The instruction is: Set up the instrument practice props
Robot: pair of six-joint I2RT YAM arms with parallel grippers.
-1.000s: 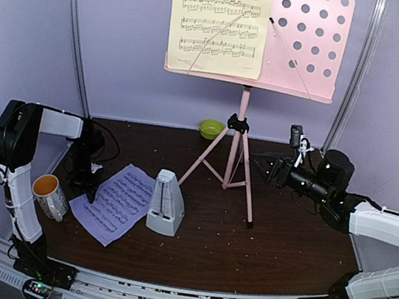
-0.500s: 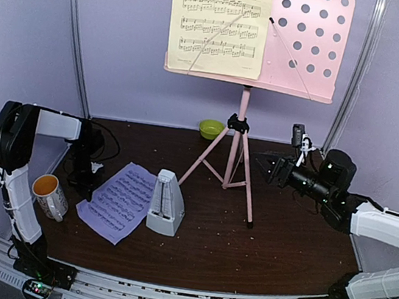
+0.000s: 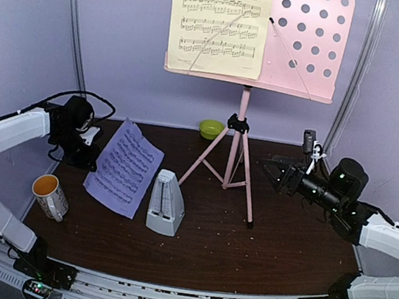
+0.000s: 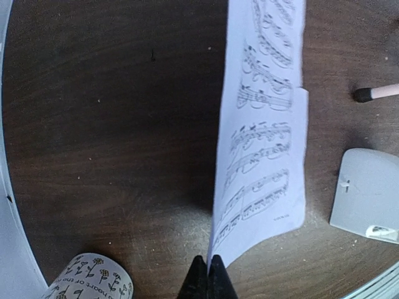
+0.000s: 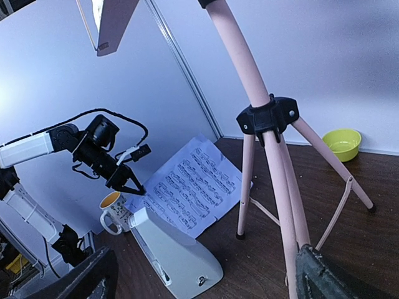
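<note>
My left gripper [image 3: 91, 165] is shut on the left edge of the lavender music sheet [image 3: 124, 169], which hangs tilted above the table, its lower edge low by the metronome. In the left wrist view the closed fingertips [image 4: 207, 274] pinch that sheet [image 4: 268, 124] edge-on. The pale-grey metronome [image 3: 166, 203] stands just right of the sheet. The pink music stand [image 3: 238, 151] stands at the back, its perforated desk [image 3: 308, 38] holding the yellow sheet [image 3: 217, 22]. My right gripper [image 3: 271, 168] is open and empty, right of the tripod legs and facing them [image 5: 249, 81].
A white mug [image 3: 50, 195] with an orange inside sits near the left front, close under the left arm. A lime-green bowl [image 3: 211, 128] rests at the back wall behind the tripod. Tripod legs spread across the table's middle. Walls enclose the left, back and right sides.
The left gripper closed on the lavender sheet and lifted it up and back off the table. The right gripper drew slightly right and opened a little wider.
</note>
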